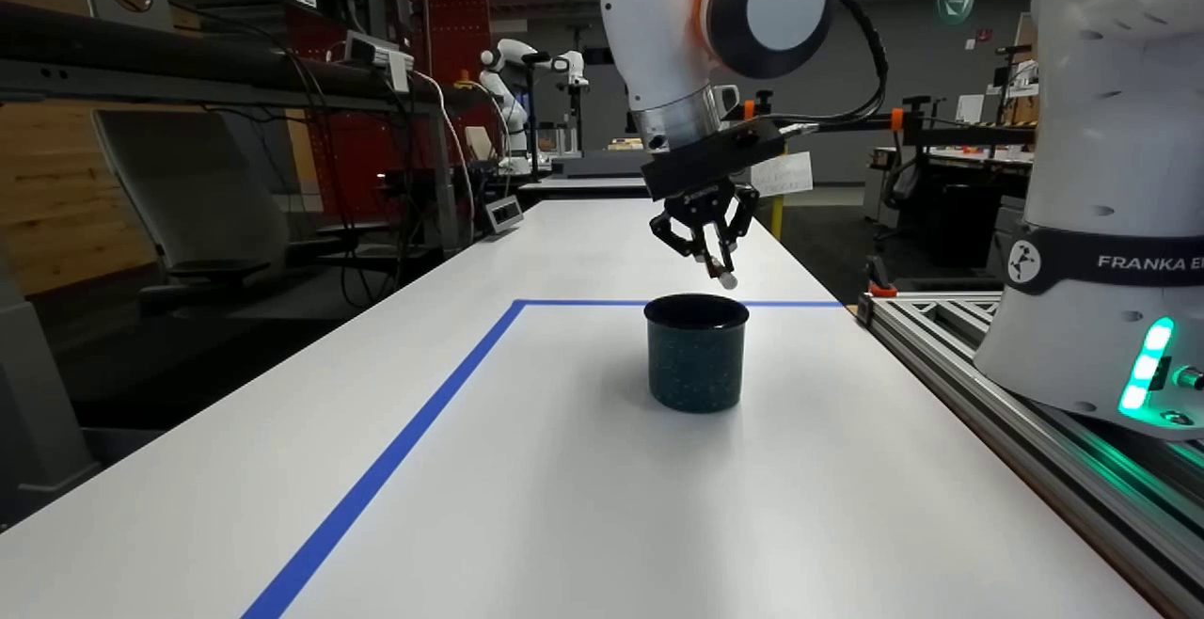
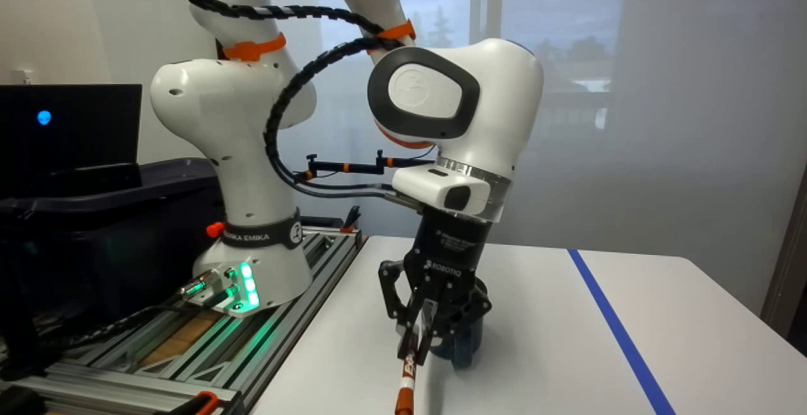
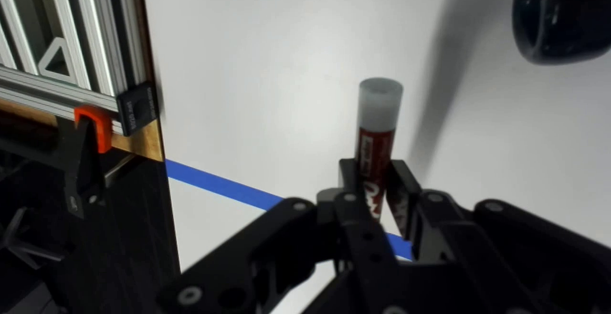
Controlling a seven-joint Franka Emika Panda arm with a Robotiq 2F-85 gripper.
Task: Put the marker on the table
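Note:
The marker [image 3: 377,144], reddish-brown with a pale end, is between the fingertips of my gripper [image 3: 374,168] in the wrist view. The gripper [image 2: 412,353] is shut on it in an exterior view, where the marker [image 2: 405,393] slants down toward that camera, its orange-brown end reaching the bottom edge. In another exterior view, the gripper [image 1: 717,264] holds the marker [image 1: 727,280] tilted above the white table [image 1: 564,487], beyond the cup. The white table also shows in the wrist view [image 3: 262,80]. The fingers hide the marker's middle.
A dark blue-green cup [image 1: 696,365] stands upright on the table, close to the gripper; its handle [image 3: 553,32] shows in the wrist view. Blue tape [image 1: 414,440] outlines part of the table. A grey metal rail [image 1: 1016,468] with the robot base runs along one edge.

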